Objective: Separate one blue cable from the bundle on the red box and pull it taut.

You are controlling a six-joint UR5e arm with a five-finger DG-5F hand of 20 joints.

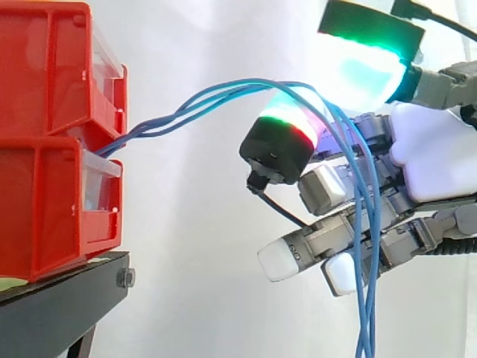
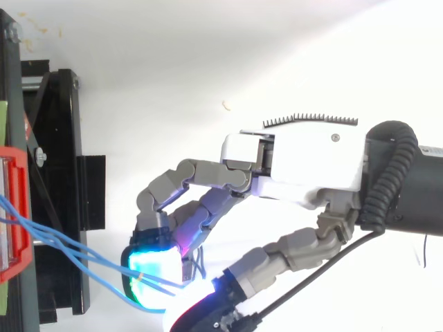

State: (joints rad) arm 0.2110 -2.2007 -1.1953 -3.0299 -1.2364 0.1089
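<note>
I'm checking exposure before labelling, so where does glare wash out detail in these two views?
Side view: the hand's green-cyan glowing pad blooms white above the thin blue cables pinched in its curled fingers. Top view: the cyan pad blows out; the white background glares at upper right.

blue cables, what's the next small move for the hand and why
Probably ease the hand a little away from the red bins: the blue cables arc slackly from the bins, drape over the hand together and hang down, so none looks separated or taut yet.
</note>
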